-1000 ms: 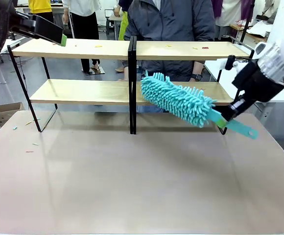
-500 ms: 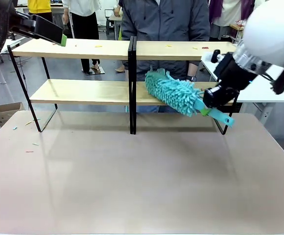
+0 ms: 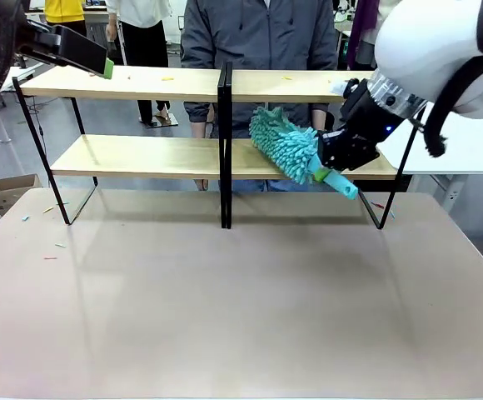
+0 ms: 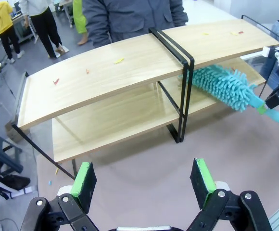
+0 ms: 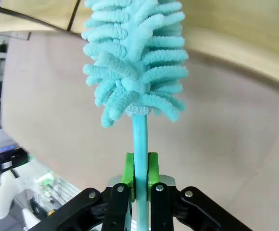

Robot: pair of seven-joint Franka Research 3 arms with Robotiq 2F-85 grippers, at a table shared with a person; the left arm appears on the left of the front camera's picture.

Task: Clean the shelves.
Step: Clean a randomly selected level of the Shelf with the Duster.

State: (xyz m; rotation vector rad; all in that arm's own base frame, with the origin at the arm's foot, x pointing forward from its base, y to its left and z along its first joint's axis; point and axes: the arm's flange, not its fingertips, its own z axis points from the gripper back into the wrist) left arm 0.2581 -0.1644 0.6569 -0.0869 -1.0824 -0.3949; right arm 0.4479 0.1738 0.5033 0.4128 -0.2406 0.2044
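Brown table (image 3: 225,317) holds the shelves (image 3: 125,82), upper middle. Over the lower board (image 3: 141,156) the right gripper (image 3: 323,171) squeezes the blue duster (image 3: 285,143); the left gripper (image 4: 143,177) is open. Swinging wide, the duster could bump the black post (image 3: 224,125).

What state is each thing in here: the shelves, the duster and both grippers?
shelves: upright on the table, small scraps on the top board.
duster: held by its handle, head between the two boards, right of the black post.
right gripper: shut on the duster.
left gripper: open, holding nothing.
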